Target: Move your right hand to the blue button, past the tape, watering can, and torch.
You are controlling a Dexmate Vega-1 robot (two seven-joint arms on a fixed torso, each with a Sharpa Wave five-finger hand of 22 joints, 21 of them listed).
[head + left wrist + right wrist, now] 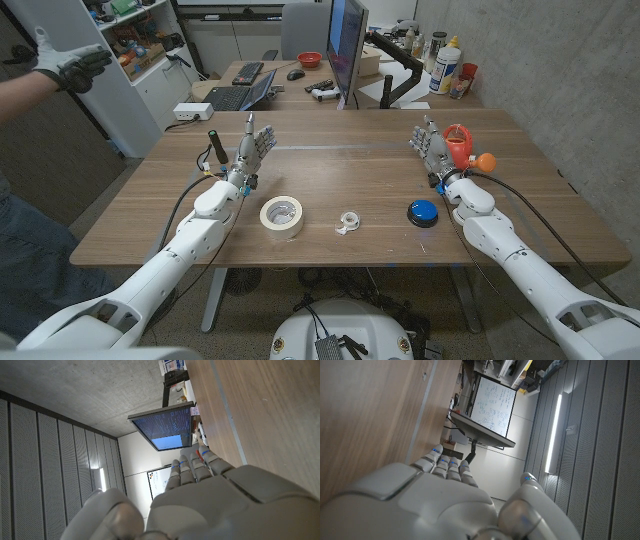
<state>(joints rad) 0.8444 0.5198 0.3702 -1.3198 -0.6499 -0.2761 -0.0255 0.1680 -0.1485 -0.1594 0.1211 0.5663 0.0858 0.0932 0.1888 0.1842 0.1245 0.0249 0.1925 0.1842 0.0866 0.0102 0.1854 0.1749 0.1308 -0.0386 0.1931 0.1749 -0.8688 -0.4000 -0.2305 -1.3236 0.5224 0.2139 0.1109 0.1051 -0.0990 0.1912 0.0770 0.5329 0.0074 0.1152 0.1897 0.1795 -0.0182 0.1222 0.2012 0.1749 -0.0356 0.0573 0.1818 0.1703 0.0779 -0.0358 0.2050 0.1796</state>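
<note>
Right, head view first: the right hand (430,143) stands upright at right of centre, fingers apart and grasping nothing, just in front of the orange plastic watering can (461,147) behind it. The round blue push button on its black base (423,212) sits lower down, at middle right of the frame, close beside the right forearm and well short of the fingertips. So by my reading the approach step is in hand, not finished: the hand is up by the can, not over the button. The next move calls for drawing the hand back toward the frame's lower edge and lowering it onto the button, without clipping the can.

Over on the left, the left hand (251,150) is also upright and released, with the slim black torch (214,150) standing just left of it. The wide cream roll of masking tape (282,216) lies at centre, a small clear tape roll (348,221) between it and the button.

Left wrist view: the palm side of the left hand (210,505), fingers straight, nothing held, wooden table (270,405) alongside.

Right wrist view: same story, right hand (435,500) loose and empty beside the tabletop.
</note>
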